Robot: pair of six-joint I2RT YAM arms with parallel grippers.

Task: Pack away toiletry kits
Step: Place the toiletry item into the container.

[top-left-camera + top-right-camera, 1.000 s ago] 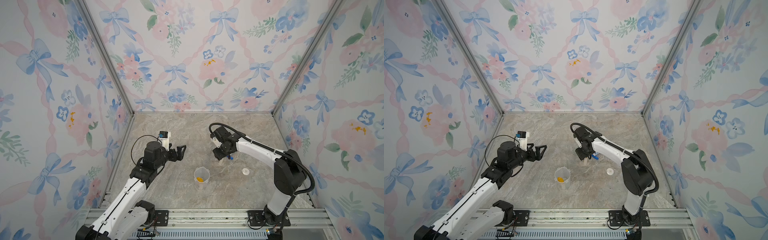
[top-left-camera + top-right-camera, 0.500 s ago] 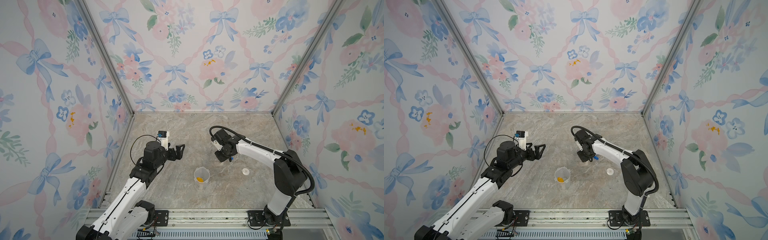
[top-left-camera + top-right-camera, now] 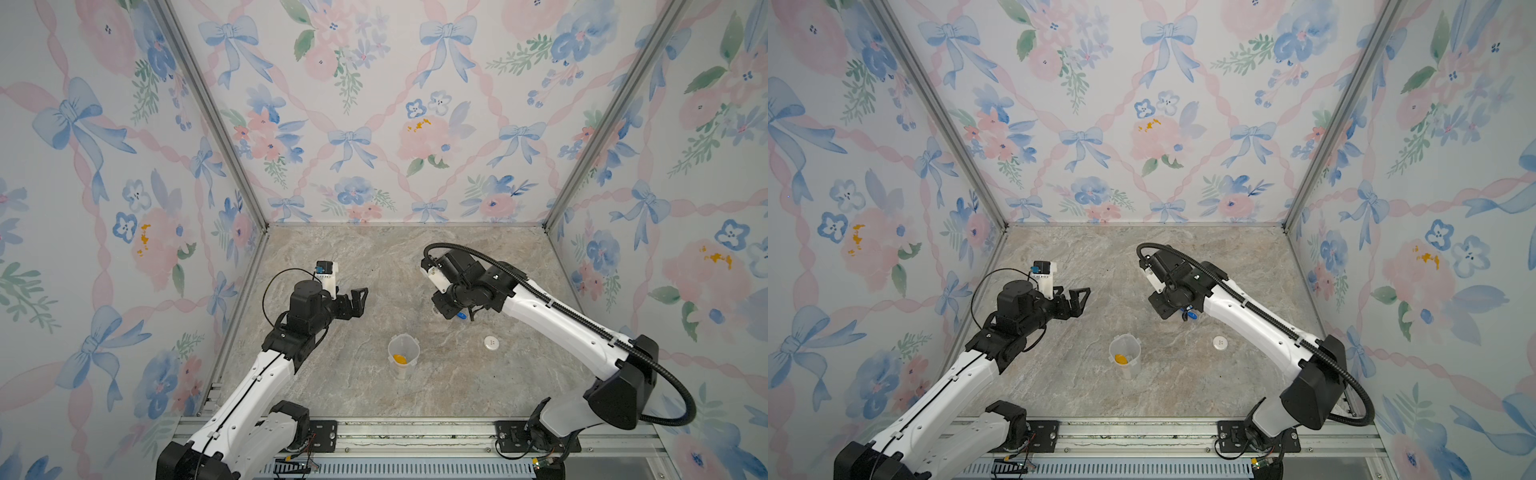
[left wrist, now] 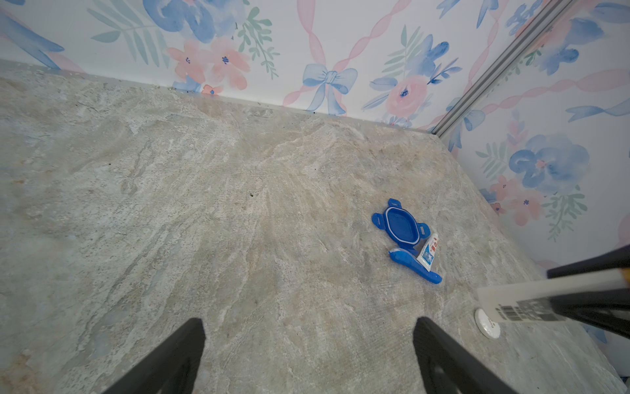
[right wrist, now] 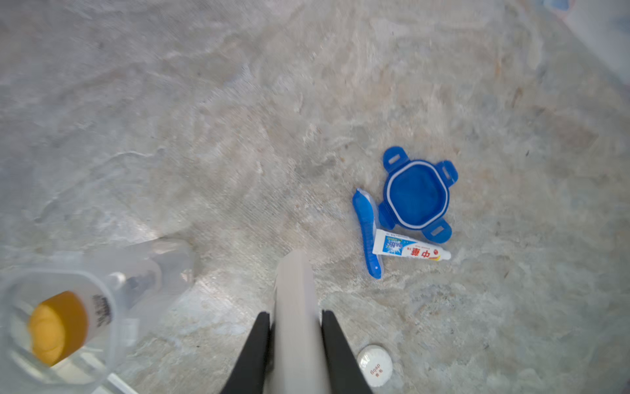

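The right gripper (image 5: 296,327) clamped a white plastic tube (image 5: 294,290); at its two o'clock lay a blue four-tabbed lid (image 5: 416,194). The left gripper (image 4: 308,354) gaped empty.

Bare marble (image 3: 332,374) surrounds the cup (image 3: 402,359); blue lid (image 5: 416,194) lies beyond.

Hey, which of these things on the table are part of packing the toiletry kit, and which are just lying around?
Kit: white tube in the right claw; orange-capped tube in the cup; printed tube; round white disc; blue lid.
Lying about: blue brush-like piece, role unclear.
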